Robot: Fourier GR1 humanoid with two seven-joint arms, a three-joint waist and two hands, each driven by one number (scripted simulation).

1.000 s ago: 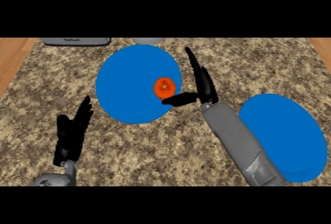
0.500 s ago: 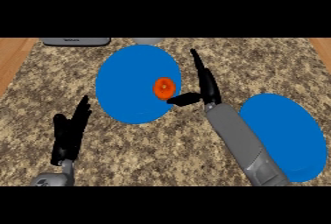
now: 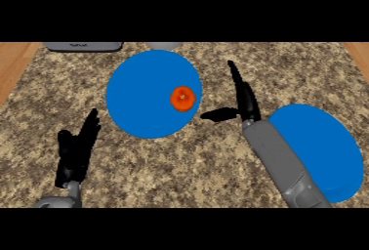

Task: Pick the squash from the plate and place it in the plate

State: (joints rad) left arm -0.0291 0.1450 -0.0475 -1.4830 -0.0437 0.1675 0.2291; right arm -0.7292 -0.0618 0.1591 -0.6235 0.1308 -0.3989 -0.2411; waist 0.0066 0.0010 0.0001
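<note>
on speckled granite counter (image 3: pixel 187 161), blue plates (image 3: pixel 144 97)

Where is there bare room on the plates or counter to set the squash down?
The right blue plate is wholly bare. The left blue plate is bare left of the squash. Bare counter lies between the forearms. It is crowded where the right robot hand stands beside the squash.

Right hand (image 3: pixel 243 101) at centre-right, fingers straight, pointing up, thumb stuck out leftward; grey forearm slants down toward lower right edge. Left hand (image 3: pixel 76 151) rests open lower left, fingers up.
</note>
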